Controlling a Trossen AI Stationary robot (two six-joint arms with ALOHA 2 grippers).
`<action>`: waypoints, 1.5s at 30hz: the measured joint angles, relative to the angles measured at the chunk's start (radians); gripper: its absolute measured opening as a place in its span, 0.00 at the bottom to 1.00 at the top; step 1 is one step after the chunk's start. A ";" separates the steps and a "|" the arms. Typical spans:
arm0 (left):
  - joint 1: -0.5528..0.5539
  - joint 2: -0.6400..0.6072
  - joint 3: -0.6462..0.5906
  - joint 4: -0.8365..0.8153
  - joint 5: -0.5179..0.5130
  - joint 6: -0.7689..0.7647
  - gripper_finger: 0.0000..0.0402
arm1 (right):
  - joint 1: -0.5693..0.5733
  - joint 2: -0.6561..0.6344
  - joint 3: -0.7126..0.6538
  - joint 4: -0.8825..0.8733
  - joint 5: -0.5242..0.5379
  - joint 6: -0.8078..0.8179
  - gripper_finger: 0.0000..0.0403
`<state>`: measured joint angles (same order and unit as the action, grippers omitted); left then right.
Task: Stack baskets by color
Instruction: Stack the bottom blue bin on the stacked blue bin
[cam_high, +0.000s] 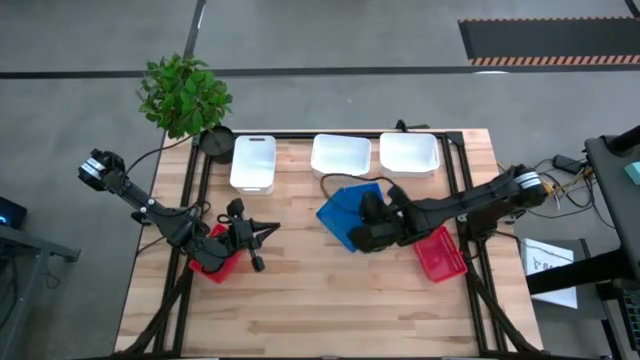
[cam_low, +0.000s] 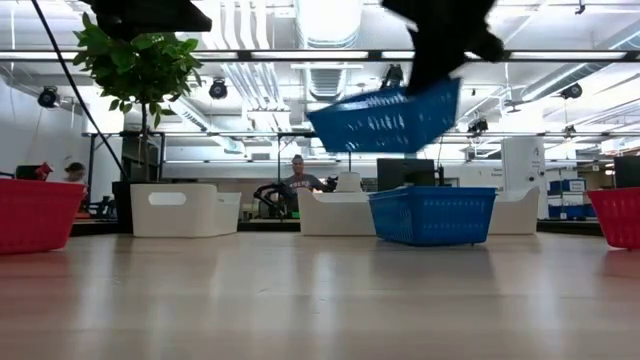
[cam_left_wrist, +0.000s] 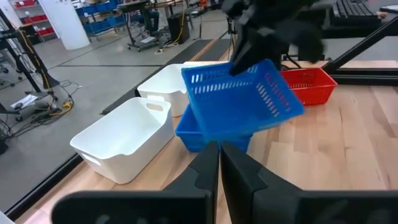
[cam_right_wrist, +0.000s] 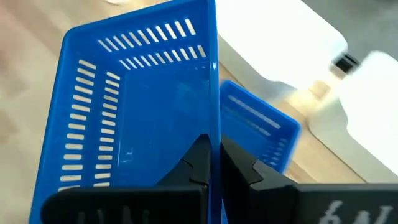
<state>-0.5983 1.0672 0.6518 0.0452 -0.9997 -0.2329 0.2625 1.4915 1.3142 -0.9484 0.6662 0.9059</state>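
Observation:
My right gripper (cam_right_wrist: 213, 155) is shut on a blue basket (cam_high: 338, 218), held tilted in the air above and a little left of a second blue basket (cam_low: 432, 215) that rests on its base on the table. My left gripper (cam_left_wrist: 219, 163) is shut with nothing between its fingers, and it hangs beside a red basket (cam_high: 213, 258) at the table's left. Another red basket (cam_high: 440, 253) stands at the right. Three white baskets (cam_high: 253, 162) (cam_high: 340, 155) (cam_high: 408, 153) stand in a row along the far edge. My right gripper pinches the rim of one side wall (cam_right_wrist: 214, 127) of the blue basket, one finger inside the basket and one outside. The fingers come slanting down from the table's right. The basket hangs clear of the table, tilted, its held end (cam_low: 450, 88) highest.
A potted plant (cam_high: 185, 95) stands off the far left corner in a dark round pot (cam_high: 215, 140). My right arm's cable (cam_high: 335, 182) loops in the air over the blue baskets. Bare wood stretches along the table's near half (cam_high: 320, 310). People sit in the room beyond the table.

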 joint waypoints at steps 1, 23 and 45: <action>0.000 0.000 0.000 -0.001 0.000 0.000 0.00 | -0.012 -0.017 -0.032 0.008 0.000 0.015 0.02; 0.001 0.000 -0.004 -0.001 0.001 0.001 0.00 | -0.125 -0.345 -0.475 0.314 -0.012 0.283 0.03; 0.001 0.000 -0.004 -0.001 0.000 0.001 0.00 | -0.126 -0.330 -0.525 0.358 0.025 0.354 0.03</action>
<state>-0.5976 1.0672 0.6476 0.0444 -0.9993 -0.2320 0.1368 1.1614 0.7887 -0.5908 0.6916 1.2602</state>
